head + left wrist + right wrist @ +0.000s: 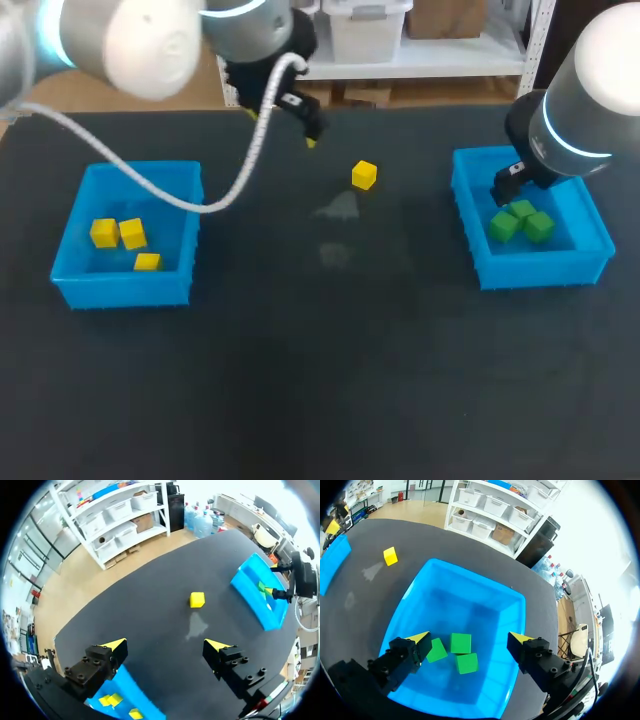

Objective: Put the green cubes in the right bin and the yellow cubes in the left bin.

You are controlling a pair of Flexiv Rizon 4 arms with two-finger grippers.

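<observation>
Head view, read left to right. At the left, the left bin [68,282] holds three yellow cubes [132,233]. A white cable [150,185] from the left arm droops over the bin's far side. The left fingers [116,645] hover above the far part of the tabletop [320,380], spread apart and holding nothing. One loose yellow cube [364,175], the only piece unsorted, lies on the tabletop between the bins, ahead of the left fingers and apart from them. At the right, the right bin [540,272] contains three green cubes [521,222] clustered together. The right fingers [420,639] hang over them, likewise spread and holding nothing.

Hazards, as judged: the loose yellow cube is small and appears turned relative to the fingers' line. A descent not centred on it may land one finger on top of it, or push it sliding across the tabletop. The drooping cable may catch the left bin's rim and shift the bin during the carry. A release made too early could drop the cube short of the left bin.
</observation>
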